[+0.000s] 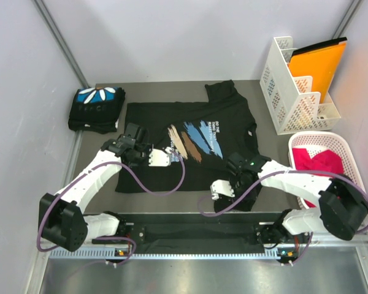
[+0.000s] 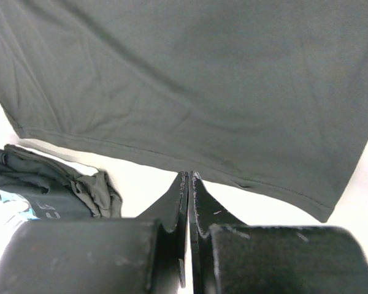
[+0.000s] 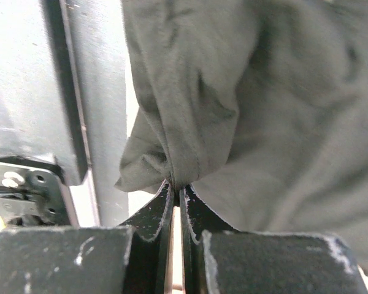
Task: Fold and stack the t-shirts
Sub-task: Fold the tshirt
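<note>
Sprawling black t-shirt point(image 1: 190, 138), brush-stroke chest print.

Spread t-shirt point(image 1: 190, 141) lay mid-table point(image 1: 165, 92), folded t-shirt point(image 1: 97, 109) just off its far-left corner; file rack point(image 1: 276, 79) stood far right, basket point(image 1: 322, 135) just nearer.

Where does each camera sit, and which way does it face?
Top external: above, behind the bases, looking down at both arms and the spread black brush-stroke-print cloth t-shirt.
Left wrist: past the shut left gripper toward that shirt's hem.
Right wrist: past the right gripper, pinching bunched cloth.
Shared: all show that t-shirt.
</note>
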Action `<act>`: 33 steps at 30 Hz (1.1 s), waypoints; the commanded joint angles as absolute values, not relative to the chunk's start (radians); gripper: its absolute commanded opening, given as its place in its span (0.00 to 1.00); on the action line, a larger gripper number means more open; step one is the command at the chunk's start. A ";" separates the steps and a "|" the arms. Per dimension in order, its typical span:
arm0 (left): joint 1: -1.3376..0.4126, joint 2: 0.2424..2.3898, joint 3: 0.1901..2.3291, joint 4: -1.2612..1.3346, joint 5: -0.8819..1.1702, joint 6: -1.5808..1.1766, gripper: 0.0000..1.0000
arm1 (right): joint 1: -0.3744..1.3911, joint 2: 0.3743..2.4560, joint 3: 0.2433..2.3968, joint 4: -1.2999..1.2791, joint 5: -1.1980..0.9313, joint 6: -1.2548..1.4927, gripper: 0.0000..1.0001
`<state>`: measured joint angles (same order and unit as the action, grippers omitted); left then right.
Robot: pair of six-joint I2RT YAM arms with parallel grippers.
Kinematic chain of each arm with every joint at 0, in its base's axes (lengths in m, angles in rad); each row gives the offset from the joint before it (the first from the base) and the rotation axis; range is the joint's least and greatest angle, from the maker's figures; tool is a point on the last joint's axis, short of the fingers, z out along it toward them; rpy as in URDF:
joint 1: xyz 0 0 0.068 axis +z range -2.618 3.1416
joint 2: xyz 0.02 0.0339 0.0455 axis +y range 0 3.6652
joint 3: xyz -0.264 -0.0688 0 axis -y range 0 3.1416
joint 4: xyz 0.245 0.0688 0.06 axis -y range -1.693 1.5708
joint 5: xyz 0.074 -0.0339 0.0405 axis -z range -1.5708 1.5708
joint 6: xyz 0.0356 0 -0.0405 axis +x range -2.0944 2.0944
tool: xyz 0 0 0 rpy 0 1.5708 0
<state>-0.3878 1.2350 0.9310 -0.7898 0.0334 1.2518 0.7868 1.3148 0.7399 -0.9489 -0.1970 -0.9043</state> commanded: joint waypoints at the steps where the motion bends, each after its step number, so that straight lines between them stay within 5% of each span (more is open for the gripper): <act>1: -0.393 1.198 0.934 -0.862 0.080 1.253 0.00 | 0.772 1.238 0.790 -0.933 -0.125 -0.897 0.00; 10: -0.393 1.117 0.907 -1.078 0.078 1.355 0.00 | 0.761 1.227 0.788 -0.845 -0.005 -0.867 0.00; 14: -0.393 1.066 0.873 -1.098 0.077 1.316 0.11 | 0.761 1.224 0.772 -0.813 0.046 -0.888 0.00; 19: -0.393 0.901 0.700 -1.059 0.064 1.313 0.51 | 0.761 1.212 0.744 -0.792 0.046 -0.888 0.00; 26: -0.393 0.631 0.430 -0.934 -0.051 1.373 0.53 | 0.761 1.201 0.724 -0.772 0.041 -0.882 0.00; 33: -0.391 0.728 0.342 -0.803 -0.057 1.342 0.50 | 0.761 1.204 0.741 -0.772 0.037 -0.862 0.00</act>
<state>-0.3882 0.6487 0.3573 -0.9443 -0.0460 1.3567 0.7738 1.2297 0.7197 -0.7933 0.0399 -0.8848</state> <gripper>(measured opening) 0.512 0.012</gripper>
